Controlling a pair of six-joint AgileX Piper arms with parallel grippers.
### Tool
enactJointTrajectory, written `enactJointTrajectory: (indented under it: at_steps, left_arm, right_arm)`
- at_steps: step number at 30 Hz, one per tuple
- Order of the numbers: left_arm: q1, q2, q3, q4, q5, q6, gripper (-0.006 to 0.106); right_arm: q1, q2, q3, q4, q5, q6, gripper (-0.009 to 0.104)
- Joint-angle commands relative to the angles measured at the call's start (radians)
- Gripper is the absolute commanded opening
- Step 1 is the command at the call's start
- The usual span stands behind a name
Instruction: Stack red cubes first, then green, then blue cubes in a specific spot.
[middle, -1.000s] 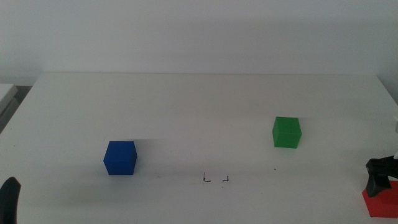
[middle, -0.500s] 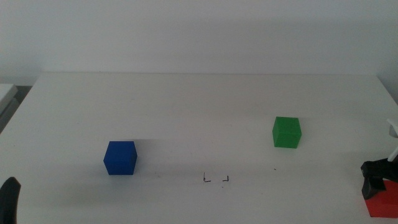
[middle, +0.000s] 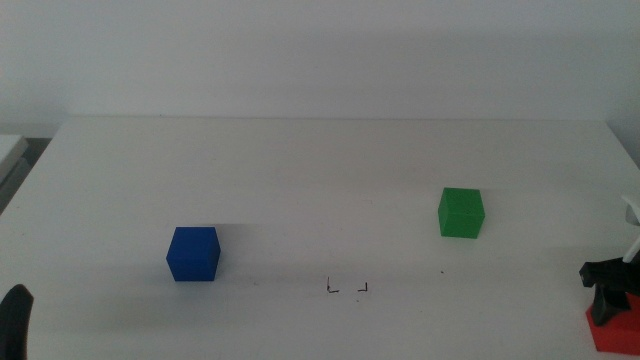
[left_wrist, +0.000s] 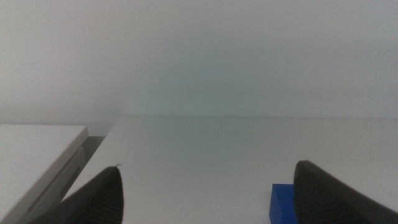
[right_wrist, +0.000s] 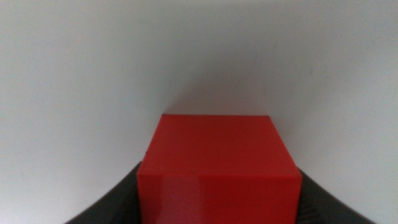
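Open white table (middle: 330, 180): bare across its far half and centre. Corner marks (middle: 347, 288): unoccupied, bare surface on all sides. Blue cube (middle: 193, 253): stood left of the marks, well apart. Green cube (middle: 461, 212): stood right of them and farther back, well apart. Wide passage is left between the two cubes.
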Motion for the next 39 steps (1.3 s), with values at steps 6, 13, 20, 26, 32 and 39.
enactJointTrajectory:
  at_steps: [6, 13, 20, 26, 32, 39]
  left_arm:
    - [0.003, -0.004, 0.001, 0.003, -0.014, -0.001, 0.092]
    - [0.003, -0.004, 0.001, 0.003, -0.014, -0.001, 0.092]
    - [0.003, -0.004, 0.001, 0.003, -0.014, -0.001, 0.092]
    - [0.003, -0.004, 0.001, 0.003, -0.014, -0.001, 0.092]
    - [0.003, -0.004, 0.001, 0.003, -0.014, -0.001, 0.092]
    - [0.003, -0.004, 0.001, 0.003, -0.014, -0.001, 0.092]
  right_arm:
    - [0.118, -0.008, -0.135, -0.086, 0.169, 0.193, 0.022]
    - [0.296, -0.004, -0.347, -0.086, 0.297, 0.367, 0.023]
    - [0.447, 0.073, -0.538, -0.089, 0.332, 0.51, 0.023]
    - [0.563, 0.19, -0.664, -0.073, 0.332, 0.558, 0.023]
    - [0.659, 0.295, -0.802, -0.059, 0.332, 0.599, 0.023]
    - [0.751, 0.401, -0.897, -0.053, 0.332, 0.636, 0.023]
